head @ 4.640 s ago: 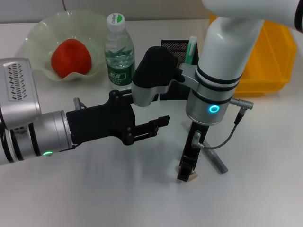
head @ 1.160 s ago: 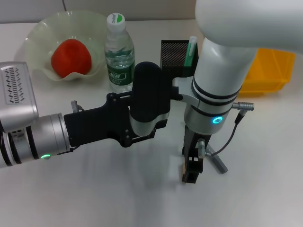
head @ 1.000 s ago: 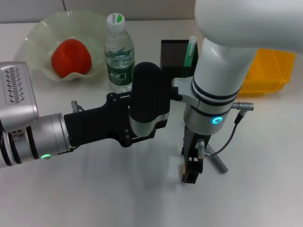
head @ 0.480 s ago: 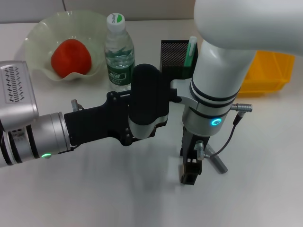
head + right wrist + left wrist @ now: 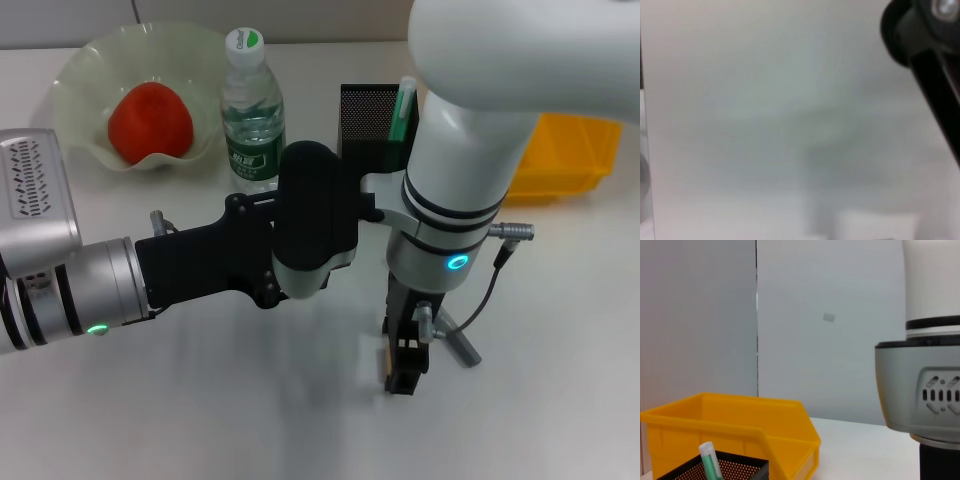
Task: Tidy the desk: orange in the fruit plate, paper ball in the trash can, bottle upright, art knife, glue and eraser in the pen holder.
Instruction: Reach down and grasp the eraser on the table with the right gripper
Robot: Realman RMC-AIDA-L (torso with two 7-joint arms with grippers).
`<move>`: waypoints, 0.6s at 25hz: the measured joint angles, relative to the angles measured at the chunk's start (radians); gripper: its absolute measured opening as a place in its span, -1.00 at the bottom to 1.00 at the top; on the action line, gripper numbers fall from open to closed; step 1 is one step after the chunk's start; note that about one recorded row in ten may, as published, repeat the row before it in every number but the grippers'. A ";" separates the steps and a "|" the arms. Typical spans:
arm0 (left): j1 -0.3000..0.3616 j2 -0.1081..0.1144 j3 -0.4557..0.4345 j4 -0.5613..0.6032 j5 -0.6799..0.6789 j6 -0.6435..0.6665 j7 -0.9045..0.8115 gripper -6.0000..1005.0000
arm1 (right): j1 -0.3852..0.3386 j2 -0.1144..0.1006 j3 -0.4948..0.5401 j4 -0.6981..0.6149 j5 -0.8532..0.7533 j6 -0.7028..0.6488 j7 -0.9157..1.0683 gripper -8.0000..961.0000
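While my right gripper (image 5: 404, 368) points down at lower centre-right | eraser (image 5: 384, 358) small, light, firm, barely visible at its tips; pinch flat sides | grip state unreadable | left gripper (image 5: 300, 262) idle mid-frame.
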 joint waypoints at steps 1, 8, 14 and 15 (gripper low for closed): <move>0.000 0.000 0.000 0.000 0.000 0.000 0.000 0.20 | -0.001 0.000 -0.001 0.000 0.000 0.000 0.000 0.46; 0.000 0.000 0.000 0.000 0.000 0.000 0.000 0.20 | -0.004 0.000 -0.002 0.000 0.001 -0.001 0.002 0.45; 0.000 0.000 0.000 0.000 0.000 0.000 0.000 0.20 | -0.006 0.000 -0.001 0.000 0.001 -0.003 0.003 0.46; 0.000 0.000 0.000 0.000 0.000 0.000 0.000 0.20 | -0.006 0.000 -0.001 0.000 0.001 -0.003 0.003 0.46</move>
